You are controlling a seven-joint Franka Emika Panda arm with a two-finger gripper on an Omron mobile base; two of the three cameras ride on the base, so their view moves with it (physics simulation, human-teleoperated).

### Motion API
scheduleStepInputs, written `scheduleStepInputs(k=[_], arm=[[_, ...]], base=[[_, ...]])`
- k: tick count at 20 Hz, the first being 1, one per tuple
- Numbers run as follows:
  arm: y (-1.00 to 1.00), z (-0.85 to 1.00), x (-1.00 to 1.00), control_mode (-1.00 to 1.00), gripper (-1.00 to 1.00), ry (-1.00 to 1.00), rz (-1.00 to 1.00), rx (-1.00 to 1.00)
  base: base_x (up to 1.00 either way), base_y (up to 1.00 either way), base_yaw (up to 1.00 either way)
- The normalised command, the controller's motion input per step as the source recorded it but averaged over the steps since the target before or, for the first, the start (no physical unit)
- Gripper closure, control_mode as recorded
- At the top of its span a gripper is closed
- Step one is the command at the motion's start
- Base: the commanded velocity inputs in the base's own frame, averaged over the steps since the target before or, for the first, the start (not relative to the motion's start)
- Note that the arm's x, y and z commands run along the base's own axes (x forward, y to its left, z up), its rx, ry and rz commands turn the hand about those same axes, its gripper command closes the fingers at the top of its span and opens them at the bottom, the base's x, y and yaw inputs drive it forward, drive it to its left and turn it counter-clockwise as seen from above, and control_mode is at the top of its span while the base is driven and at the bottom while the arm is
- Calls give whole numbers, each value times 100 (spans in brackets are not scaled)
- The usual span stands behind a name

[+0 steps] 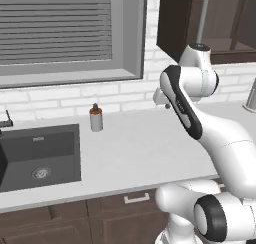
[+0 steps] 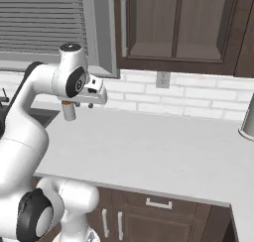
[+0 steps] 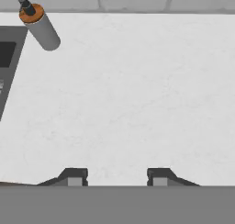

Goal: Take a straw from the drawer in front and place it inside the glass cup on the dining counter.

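The drawer (image 1: 116, 204) is a dark brown panel with a pale handle, closed under the white countertop's front edge, also seen from the other side as the drawer (image 2: 191, 210). My gripper (image 3: 115, 177) is open, its two dark tips apart with nothing between them, and it looks down on bare countertop. The gripper (image 2: 84, 105) hangs high above the front part of the counter, well out from the brick wall. In the left base view the gripper (image 1: 161, 97) is partly hidden by my arm. The straw is hidden. The glass cup and the dining counter are out of view.
A soap dispenser (image 1: 96, 118) with an orange collar stands beside the grey sink (image 1: 40, 155) on the left. A grey metal vessel (image 2: 247, 119) stands at the counter's right end. Dark wall cabinets (image 2: 176, 28) hang above, and cabinet doors (image 2: 111, 223) lie below the drawer.
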Motion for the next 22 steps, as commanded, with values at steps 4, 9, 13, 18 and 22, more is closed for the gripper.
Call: scheduleStepInputs(k=[4,9,13,18,22], arm=[[0,0,0,100,-100,0,0,0],[0,0,0,100,-100,0,0,0],[0,0,0,100,-100,0,0,0],[0,0,0,100,-100,0,0,0],[0,0,0,100,-100,0,0,0]], base=[[-19,2,0],[-49,37,-6],[-48,67,-17],[-37,81,-35],[-35,79,-50]])
